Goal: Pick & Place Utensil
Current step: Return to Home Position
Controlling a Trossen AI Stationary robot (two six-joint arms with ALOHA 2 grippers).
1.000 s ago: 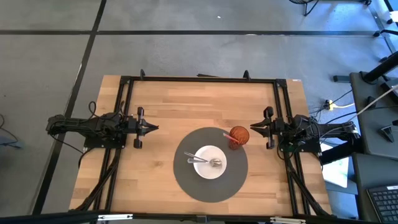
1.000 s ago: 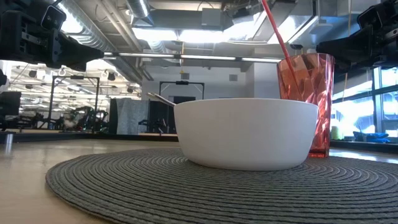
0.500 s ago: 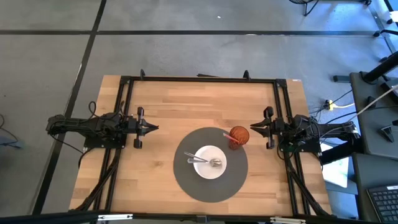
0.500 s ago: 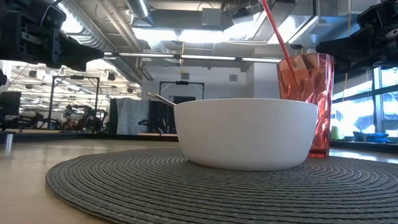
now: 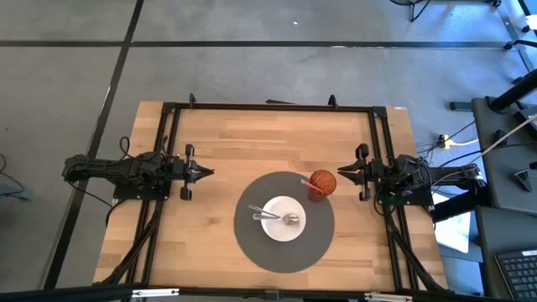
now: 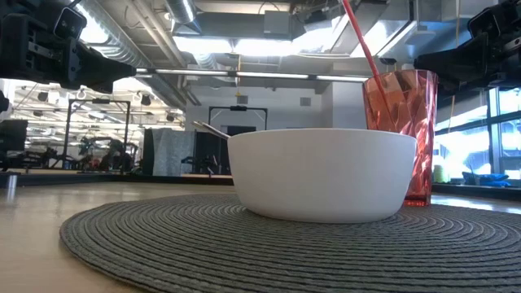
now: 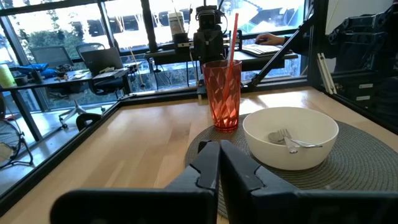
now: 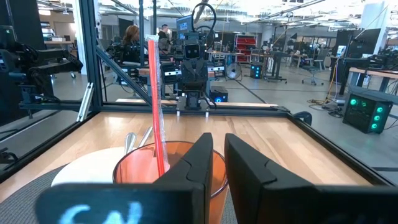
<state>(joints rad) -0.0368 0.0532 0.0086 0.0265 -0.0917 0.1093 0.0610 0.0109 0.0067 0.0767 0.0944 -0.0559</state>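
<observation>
Inside the bowl (image 7: 311,155), fork (image 7: 296,144) and spoon (image 7: 273,137) show from the left wrist, barely low; left gripper (image 5: 207,172) and right gripper (image 5: 341,174) narrow.

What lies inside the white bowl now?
A silver fork and a silver spoon lie in the white bowl. The part of the bowl's floor beneath them is covered.

Smooth wooden table (image 5: 252,138), rough woven placemat (image 6: 244,244), shiny white bowl (image 6: 321,172), see-through orange glass (image 7: 224,93), shiny metal fork (image 7: 292,140)
</observation>
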